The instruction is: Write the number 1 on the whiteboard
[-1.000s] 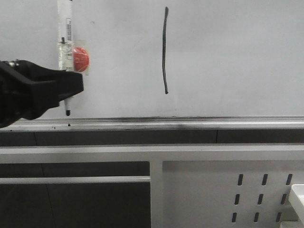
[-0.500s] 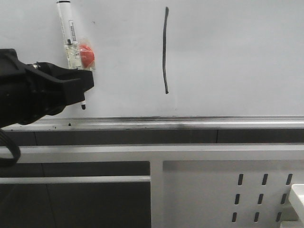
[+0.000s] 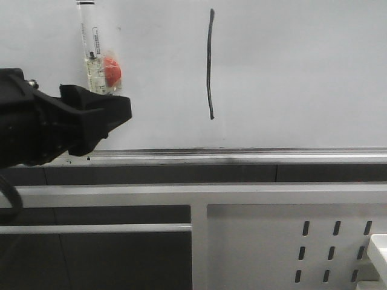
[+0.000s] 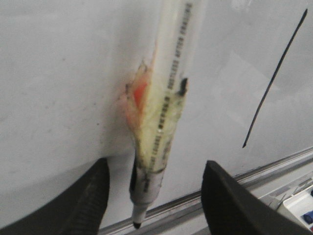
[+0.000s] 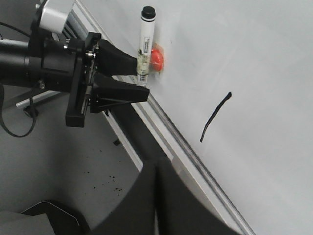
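The whiteboard (image 3: 302, 72) fills the upper front view, with its silver ledge (image 3: 242, 154) below. The number 1 (image 3: 210, 63) is a thin bowed black stroke on it, also in the left wrist view (image 4: 274, 81) and the right wrist view (image 5: 215, 117). A marker pen (image 3: 92, 57) with a red magnet (image 3: 112, 69) rests against the board, tip down (image 4: 137, 224). My left gripper (image 4: 155, 166) is open, its jaws on either side of the pen's lower end with gaps on both sides. It also shows in the front view (image 3: 115, 112). My right gripper (image 5: 155, 165) is shut and empty, back from the board.
A white frame rail (image 3: 193, 194) runs below the ledge. A white perforated metal panel (image 3: 332, 248) is at the lower right, with a white edge (image 3: 378, 248) in the corner. The left arm's black body (image 5: 44, 63) reaches in from the left.
The pen and red magnet shifted slightly right and up, then stayed. My left gripper moved right and now hides the pen's tip in the front view. The stroke is unchanged.
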